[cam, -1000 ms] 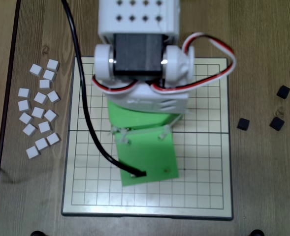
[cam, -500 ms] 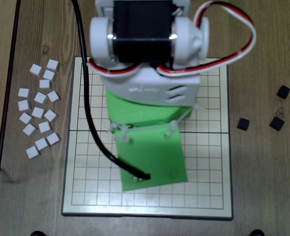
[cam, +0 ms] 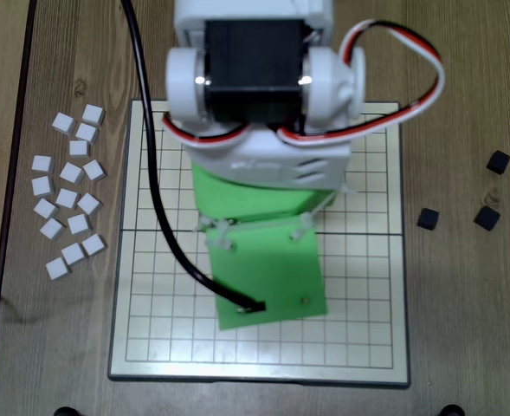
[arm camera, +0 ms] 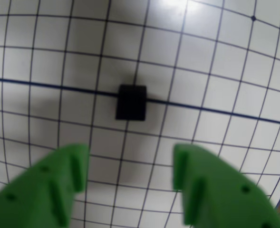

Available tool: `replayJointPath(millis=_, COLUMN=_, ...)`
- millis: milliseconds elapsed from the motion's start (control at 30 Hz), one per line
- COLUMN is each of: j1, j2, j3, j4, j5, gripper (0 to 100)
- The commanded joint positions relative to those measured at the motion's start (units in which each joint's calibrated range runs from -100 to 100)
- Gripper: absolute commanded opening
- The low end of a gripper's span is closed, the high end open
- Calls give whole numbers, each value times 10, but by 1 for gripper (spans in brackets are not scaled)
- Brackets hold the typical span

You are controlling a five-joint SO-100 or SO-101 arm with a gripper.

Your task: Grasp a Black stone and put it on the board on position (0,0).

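Note:
In the wrist view a Black stone (arm camera: pixel 131 102) lies flat on the board (arm camera: pixel 216 71), on the dark middle fold line. My gripper (arm camera: pixel 130 156) is open, its two green fingers (arm camera: pixel 63 175) spread at the bottom of the view. The stone sits beyond the fingertips, apart from them, with nothing between the jaws. From overhead the green arm body (cam: pixel 267 277) covers the middle of the board (cam: pixel 367 286) and hides both this stone and the fingertips.
Three more black stones (cam: pixel 428 218) (cam: pixel 487 217) (cam: pixel 497 161) lie on the wooden table right of the board. Several white square blocks (cam: pixel 68 199) are scattered left of it. A black cable (cam: pixel 155 182) runs down across the board's left half.
The arm's wrist has shifted slightly right over the board's middle and appears a little larger from overhead. The stones and blocks on the table have stayed put.

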Motion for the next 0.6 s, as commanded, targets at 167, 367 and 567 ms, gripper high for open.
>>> replayJointPath(millis=167, j1=-2, j2=-236, j3=228, j4=-58, j5=-19, gripper=12)
replayJointPath(millis=367, j1=-1, j2=-395, j3=400, j4=-59, j5=-30, gripper=12)
replayJointPath(millis=567, j1=5, j2=-561, j3=564, j4=-58, j5=-35, gripper=12)
